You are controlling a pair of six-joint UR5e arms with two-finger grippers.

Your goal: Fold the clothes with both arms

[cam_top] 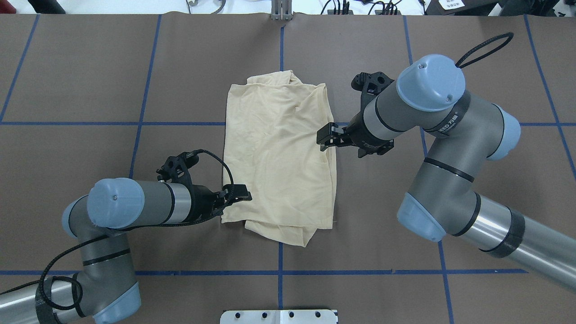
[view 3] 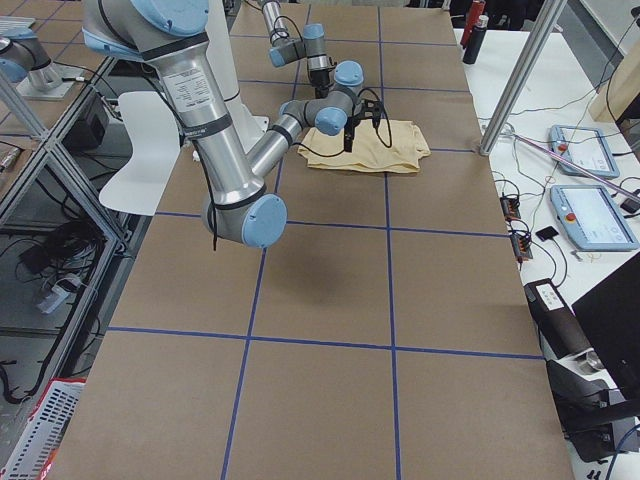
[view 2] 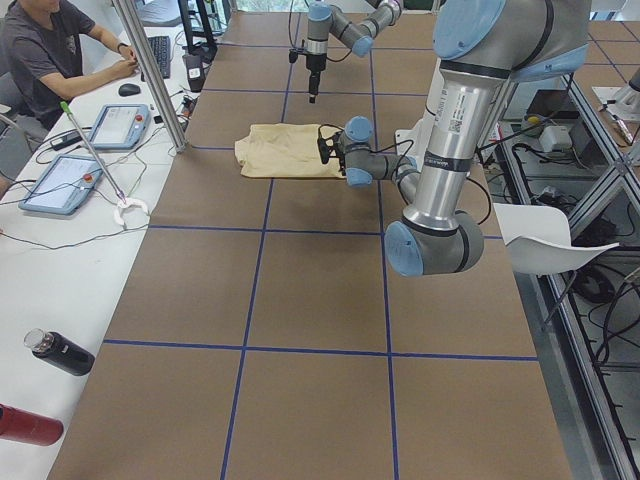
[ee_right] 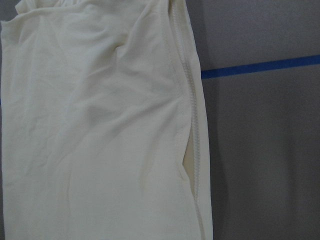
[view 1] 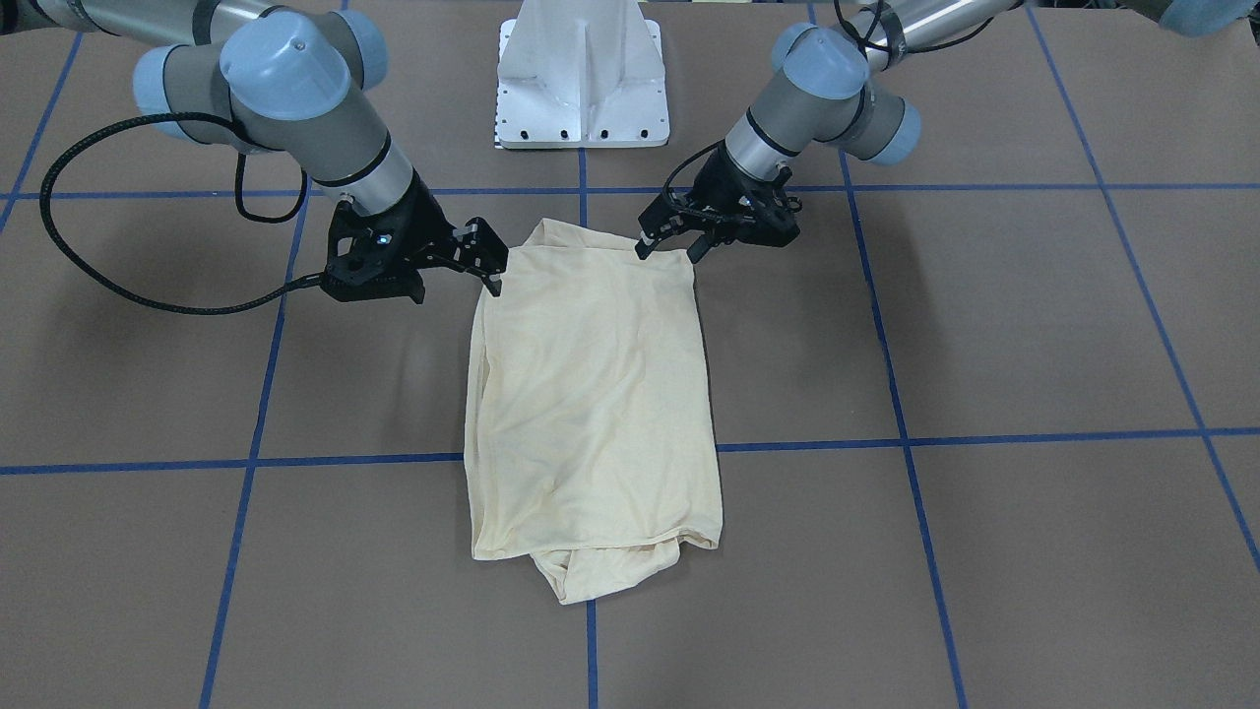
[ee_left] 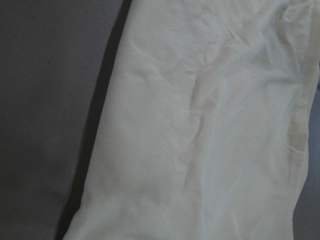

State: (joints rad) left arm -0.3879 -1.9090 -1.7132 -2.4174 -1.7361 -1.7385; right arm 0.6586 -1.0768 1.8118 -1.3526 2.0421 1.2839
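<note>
The clothes (view 1: 591,394) (cam_top: 279,157) are one pale cream shirt, folded into a long rectangle on the brown table, plain side up. Bunched fabric sticks out at the end far from the robot. My left gripper (view 1: 669,248) (cam_top: 238,192) stands open at the near corner on the robot's left, fingertips at the cloth's edge. My right gripper (view 1: 489,261) (cam_top: 325,139) is open well above the opposite long edge, a little farther out. Both wrist views show only cloth (ee_left: 200,125) (ee_right: 100,125) and table, with no fingers in sight.
The white pedestal base (view 1: 583,74) stands at the robot's edge of the table. Blue tape lines (cam_top: 180,123) grid the brown surface. A side desk with tablets (view 2: 60,180), a seated person (view 2: 50,50) and bottles (view 2: 60,352) runs along the far side.
</note>
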